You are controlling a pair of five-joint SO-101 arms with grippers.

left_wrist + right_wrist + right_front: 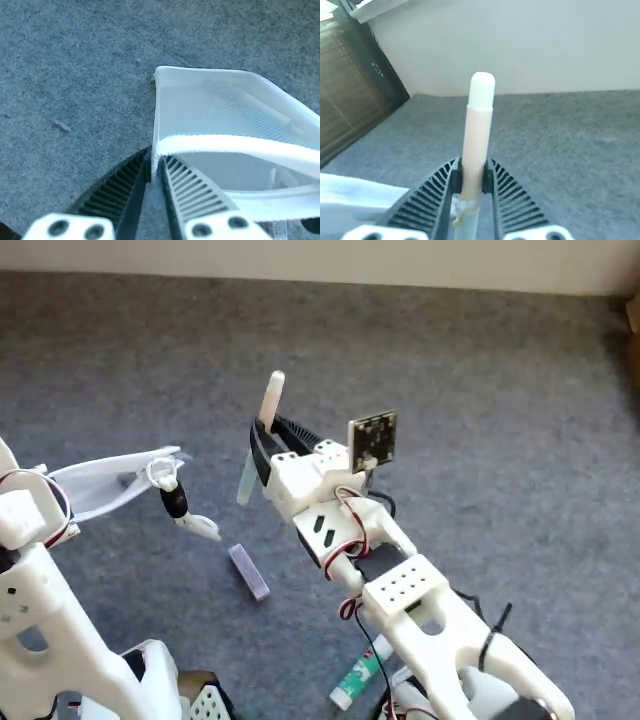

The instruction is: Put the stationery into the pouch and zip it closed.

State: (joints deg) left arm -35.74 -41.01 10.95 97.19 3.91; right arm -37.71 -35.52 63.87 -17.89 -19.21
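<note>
- translucent white mesh pouch (105, 485), at nine o'clock in the high view: likely soft and floppy; left gripper (155, 167) is pinched tight on its rim.
- pale peach pen with white cap (478, 125), eleven o'clock of centre: probably light, stiff, slick; right gripper (472, 172) clamps its middle.

high view: fixed, off the arms, above their base side, looks down over the desk (480, 390); wide.
left wrist view: behind the left claw (156, 162), faces down at the desk; very near the pouch (215, 110) just ahead of the claw.
right wrist view: behind the right claw (472, 172), faces almost level, past the pen (477, 130) it grips, to a wall (545, 45) far ahead.
shared: pouch in all three; pen in high and right wrist.
</note>
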